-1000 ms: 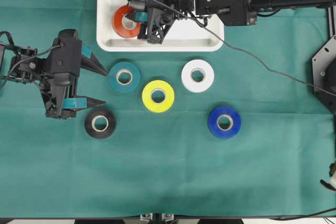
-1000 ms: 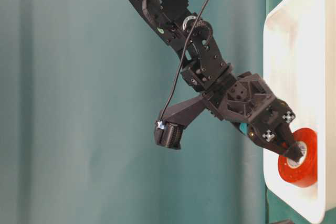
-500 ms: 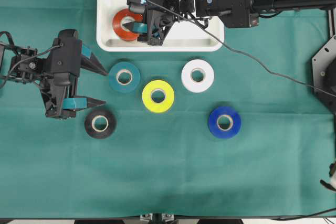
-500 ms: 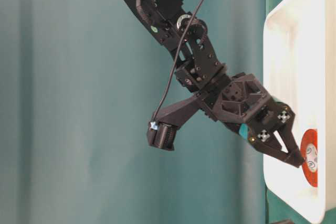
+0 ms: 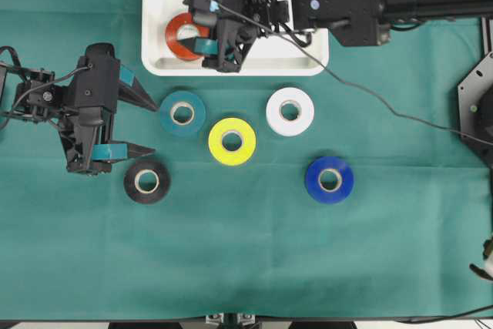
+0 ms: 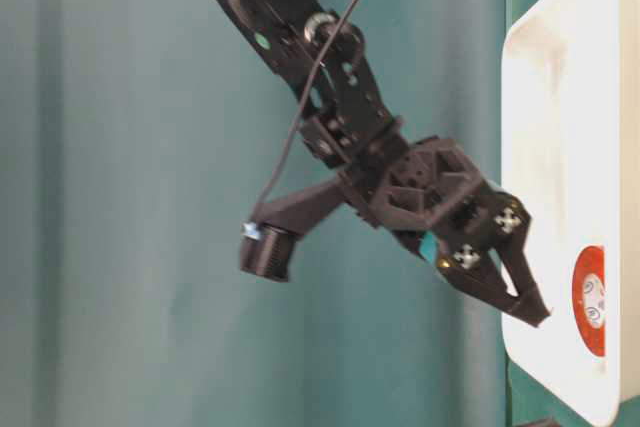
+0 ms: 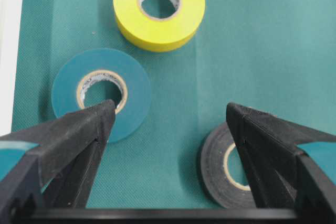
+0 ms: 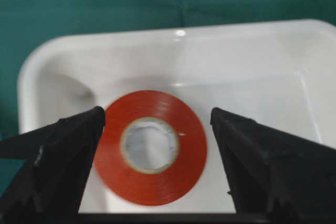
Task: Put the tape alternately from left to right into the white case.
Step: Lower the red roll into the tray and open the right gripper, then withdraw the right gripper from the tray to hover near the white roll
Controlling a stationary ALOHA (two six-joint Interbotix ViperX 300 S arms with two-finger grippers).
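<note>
- Your right gripper [image 5: 202, 40] hangs over the white case [image 5: 308, 52], jaws spread wide and gripping nothing.
- The red roll [image 8: 151, 146] lies flat in the case between those fingers, touching neither, toward the case's 8 o'clock corner in the overhead view.
- Your left gripper [image 5: 146, 125] is also spread and empty over the green cloth [image 5: 246, 260]: teal roll [image 5: 182, 113] at its 2 to 3 o'clock, black roll [image 5: 147, 181] at 6.
- Outward on the cloth: yellow roll [image 5: 232, 141], white roll [image 5: 290, 111], blue roll [image 5: 330, 179].

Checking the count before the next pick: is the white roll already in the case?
No, the white roll lies on the green cloth, below the white case.
</note>
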